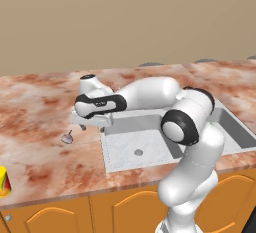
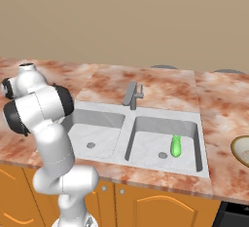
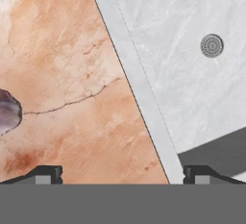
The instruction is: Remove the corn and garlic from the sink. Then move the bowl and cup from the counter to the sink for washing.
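Observation:
The greyish-pink garlic [image 1: 67, 138] lies on the marble counter just left of the sink [image 1: 114, 163]. My gripper [image 1: 92, 127] hovers open above the counter between the garlic and the sink's left rim, holding nothing. In the hand view the garlic [image 3: 7, 111] sits at the left edge, and my gripper [image 3: 122, 174] is spread wide over the counter and the sink rim [image 3: 139, 98]. The green corn [image 2: 175, 145] lies in the right basin of the sink [image 2: 127, 138]. The yellow cup [image 1: 4, 182] stands at the counter's front left. At the far right, the beige bowl [image 2: 241, 149] is partly cut off.
An angular grey tap [image 2: 132, 94] rises behind the divider between the two basins. The left basin's drain [image 3: 211, 45] shows ahead of the hand. My arm's elbow [image 1: 182, 122] hangs over the sink. Orange cabinet doors [image 1: 135, 209] run below the counter edge.

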Motion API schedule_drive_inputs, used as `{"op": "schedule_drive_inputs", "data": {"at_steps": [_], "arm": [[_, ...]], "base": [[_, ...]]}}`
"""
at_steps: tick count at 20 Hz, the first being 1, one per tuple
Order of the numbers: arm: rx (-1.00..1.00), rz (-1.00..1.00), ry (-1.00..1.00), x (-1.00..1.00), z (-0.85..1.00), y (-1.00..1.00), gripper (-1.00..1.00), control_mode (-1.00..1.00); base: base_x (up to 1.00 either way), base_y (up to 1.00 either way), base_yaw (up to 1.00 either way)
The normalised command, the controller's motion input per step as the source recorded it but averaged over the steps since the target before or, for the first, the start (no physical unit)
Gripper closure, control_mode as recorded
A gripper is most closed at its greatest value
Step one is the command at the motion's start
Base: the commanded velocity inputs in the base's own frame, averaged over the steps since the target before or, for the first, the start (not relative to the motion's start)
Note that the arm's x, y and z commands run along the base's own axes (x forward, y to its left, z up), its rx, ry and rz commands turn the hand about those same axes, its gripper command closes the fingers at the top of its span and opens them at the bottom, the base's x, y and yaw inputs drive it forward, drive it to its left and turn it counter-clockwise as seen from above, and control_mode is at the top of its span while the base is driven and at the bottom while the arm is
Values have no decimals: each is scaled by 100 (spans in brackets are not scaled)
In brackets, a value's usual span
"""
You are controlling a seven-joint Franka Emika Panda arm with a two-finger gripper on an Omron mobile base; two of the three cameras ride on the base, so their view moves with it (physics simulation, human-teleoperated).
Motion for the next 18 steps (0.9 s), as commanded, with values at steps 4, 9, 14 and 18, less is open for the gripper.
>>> {"op": "schedule_drive_inputs", "data": {"at_steps": [4, 9, 14, 18], "arm": [[3, 2, 0, -18, 15, -35, -100, -100], [2, 5, 0, -18, 13, -35, -100, -100], [4, 6, 0, -17, 11, -37, -100, -100], [1, 10, 0, -14, 10, -39, -100, -100]], "base": [[0, 0, 0], [0, 0, 0], [0, 0, 0], [0, 0, 0]]}}
